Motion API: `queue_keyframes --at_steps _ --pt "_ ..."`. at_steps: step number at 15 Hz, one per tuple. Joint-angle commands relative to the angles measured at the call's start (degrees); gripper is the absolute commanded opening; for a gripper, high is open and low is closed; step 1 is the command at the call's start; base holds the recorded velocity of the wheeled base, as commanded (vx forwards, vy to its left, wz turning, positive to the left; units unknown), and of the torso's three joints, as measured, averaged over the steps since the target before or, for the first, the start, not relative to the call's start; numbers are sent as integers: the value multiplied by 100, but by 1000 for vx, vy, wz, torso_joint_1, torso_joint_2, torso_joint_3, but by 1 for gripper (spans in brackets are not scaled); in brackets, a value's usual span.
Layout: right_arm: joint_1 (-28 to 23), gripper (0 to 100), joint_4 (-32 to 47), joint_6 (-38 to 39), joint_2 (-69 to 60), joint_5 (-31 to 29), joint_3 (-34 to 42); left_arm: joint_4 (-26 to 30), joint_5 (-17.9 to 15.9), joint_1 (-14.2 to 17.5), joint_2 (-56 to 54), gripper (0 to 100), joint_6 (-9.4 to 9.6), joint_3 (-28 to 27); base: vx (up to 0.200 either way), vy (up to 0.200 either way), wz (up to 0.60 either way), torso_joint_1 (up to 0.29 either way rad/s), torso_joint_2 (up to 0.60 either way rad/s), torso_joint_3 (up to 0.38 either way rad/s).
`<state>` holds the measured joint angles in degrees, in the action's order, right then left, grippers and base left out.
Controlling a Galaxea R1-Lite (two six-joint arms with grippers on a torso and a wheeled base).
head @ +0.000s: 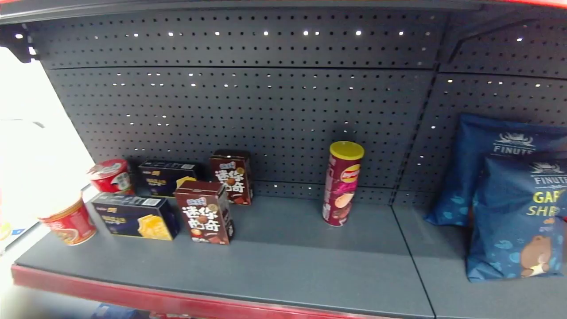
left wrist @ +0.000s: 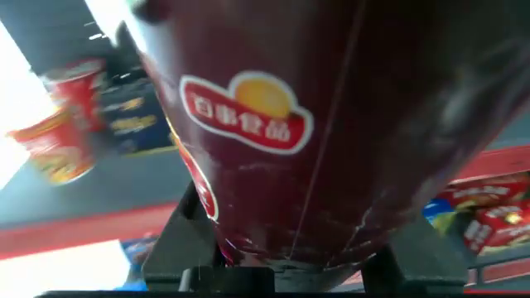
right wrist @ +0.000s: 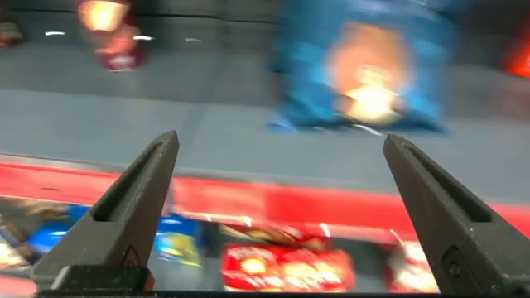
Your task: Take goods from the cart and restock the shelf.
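Dark grey pegboard wall is backing a grey shelf board with a red front edge, while the left gripper is holding a dark red cylindrical chip can.

The left jaws are pinching that can from both sides, out in front of the shelf's left end, where two red paper cups are standing. The right gripper is hanging before the red edge with its jaws spread wide and nothing between them, facing two blue foil snack bags that are leaning upright at the right. A yellow-lidded dark red chip tube is standing upright mid-board near the pegboard, well apart from two brown cardboard cartons. Just left of those, two dark blue flat boxes are lying beside the cups.
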<state>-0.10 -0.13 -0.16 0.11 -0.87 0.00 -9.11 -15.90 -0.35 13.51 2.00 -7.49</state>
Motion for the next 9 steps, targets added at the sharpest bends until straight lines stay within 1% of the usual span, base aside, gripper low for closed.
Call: queue_keyframes --at_steps 1,9 --pt "1 100 -4 -2 -2 -1 0 -3 -1 -9 29 0 2 1 0 0 -600 2 2 2" --pt "1 100 -4 -2 -2 -1 0 -3 16 0 12 0 2 98 0 0 0 0 0 0"
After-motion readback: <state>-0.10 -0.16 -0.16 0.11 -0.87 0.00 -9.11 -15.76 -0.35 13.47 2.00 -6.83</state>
